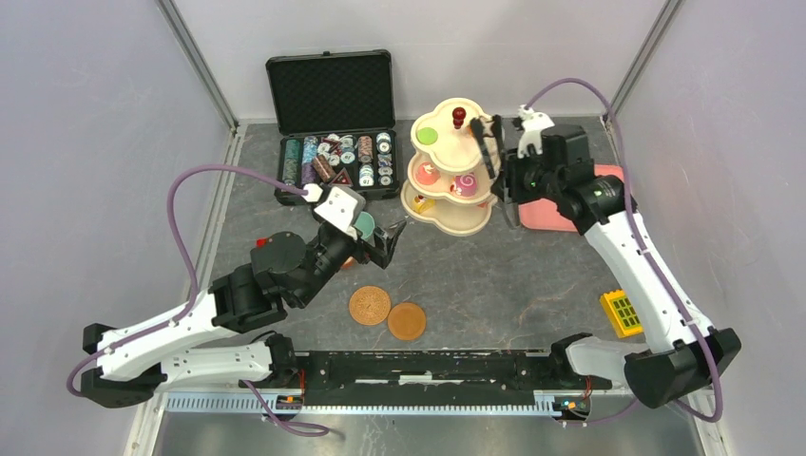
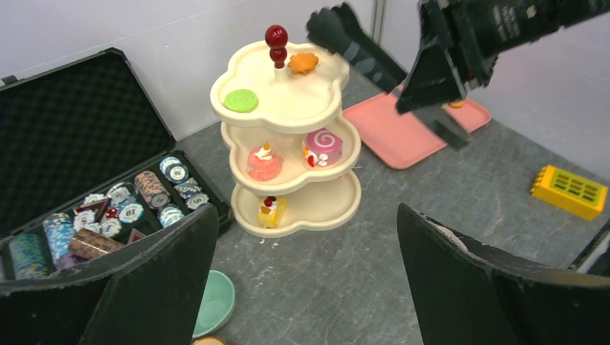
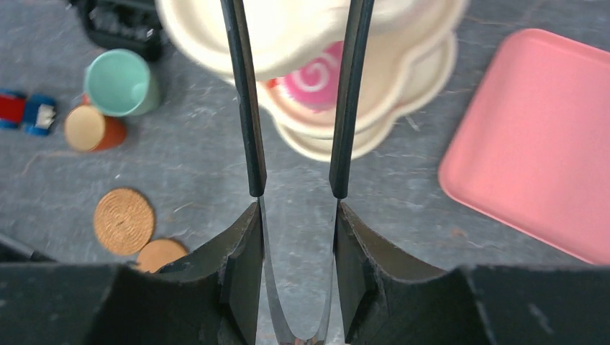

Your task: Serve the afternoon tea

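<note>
The cream three-tier stand with its red knob stands at the back centre. Its top tier holds a green pastry and an orange one; a pink cake and swirl roll sit on the middle tier, a yellow roll on the bottom. My right gripper is shut on black-tipped tongs that reach over the top tier. My left gripper hangs open and empty beside the teal cup and brown cup. Two saucers lie in front.
An open black case of poker chips sits at the back left. A pink tray lies right of the stand, partly under my right arm. A yellow block is near the right edge, and a red toy car lies left of the cups.
</note>
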Available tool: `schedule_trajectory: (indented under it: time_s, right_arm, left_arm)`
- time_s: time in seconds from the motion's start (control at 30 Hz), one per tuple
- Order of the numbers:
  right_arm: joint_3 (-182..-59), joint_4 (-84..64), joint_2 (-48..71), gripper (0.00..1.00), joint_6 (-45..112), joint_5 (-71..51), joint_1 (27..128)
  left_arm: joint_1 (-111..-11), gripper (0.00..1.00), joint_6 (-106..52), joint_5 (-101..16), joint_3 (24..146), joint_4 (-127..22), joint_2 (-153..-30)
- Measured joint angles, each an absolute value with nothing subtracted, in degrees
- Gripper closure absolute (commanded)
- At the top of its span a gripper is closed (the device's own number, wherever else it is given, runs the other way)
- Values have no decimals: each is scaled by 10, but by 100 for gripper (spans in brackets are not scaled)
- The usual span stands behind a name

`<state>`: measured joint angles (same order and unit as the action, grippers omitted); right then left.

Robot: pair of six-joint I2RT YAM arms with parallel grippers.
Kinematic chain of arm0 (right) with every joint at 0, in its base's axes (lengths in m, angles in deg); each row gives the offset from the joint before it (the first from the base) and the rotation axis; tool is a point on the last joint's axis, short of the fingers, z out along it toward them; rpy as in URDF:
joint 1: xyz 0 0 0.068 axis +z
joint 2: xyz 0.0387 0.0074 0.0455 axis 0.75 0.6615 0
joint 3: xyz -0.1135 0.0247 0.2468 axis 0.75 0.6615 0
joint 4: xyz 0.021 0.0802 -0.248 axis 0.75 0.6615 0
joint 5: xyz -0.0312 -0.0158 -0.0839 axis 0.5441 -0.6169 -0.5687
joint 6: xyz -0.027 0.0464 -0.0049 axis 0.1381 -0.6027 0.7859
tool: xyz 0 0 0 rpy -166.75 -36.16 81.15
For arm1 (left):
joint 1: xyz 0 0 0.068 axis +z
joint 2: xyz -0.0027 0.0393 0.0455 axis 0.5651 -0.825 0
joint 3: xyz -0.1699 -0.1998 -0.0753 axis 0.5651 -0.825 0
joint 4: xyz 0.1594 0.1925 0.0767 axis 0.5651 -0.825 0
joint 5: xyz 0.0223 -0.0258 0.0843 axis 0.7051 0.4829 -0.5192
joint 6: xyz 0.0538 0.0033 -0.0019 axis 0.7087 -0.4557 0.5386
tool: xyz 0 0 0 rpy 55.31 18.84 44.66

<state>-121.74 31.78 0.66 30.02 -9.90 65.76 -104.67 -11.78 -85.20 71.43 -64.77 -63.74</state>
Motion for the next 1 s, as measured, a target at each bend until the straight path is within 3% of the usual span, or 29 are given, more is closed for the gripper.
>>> schedule_trajectory:
  time_s: [0.27,0.6,1.0]
  right_arm:
    - [-1268,345,62,94,288,-139,763]
    - [-1313,380,118,67,288,-225,797]
    - [-1314,387,118,52,288,-255,806]
  left_arm:
    - [-1047,0,-166,-853,731,-668,-627]
    - [-1047,0,-177,-854,734,-687,-629]
    - [-1047,0,-177,-854,736,-688,-642]
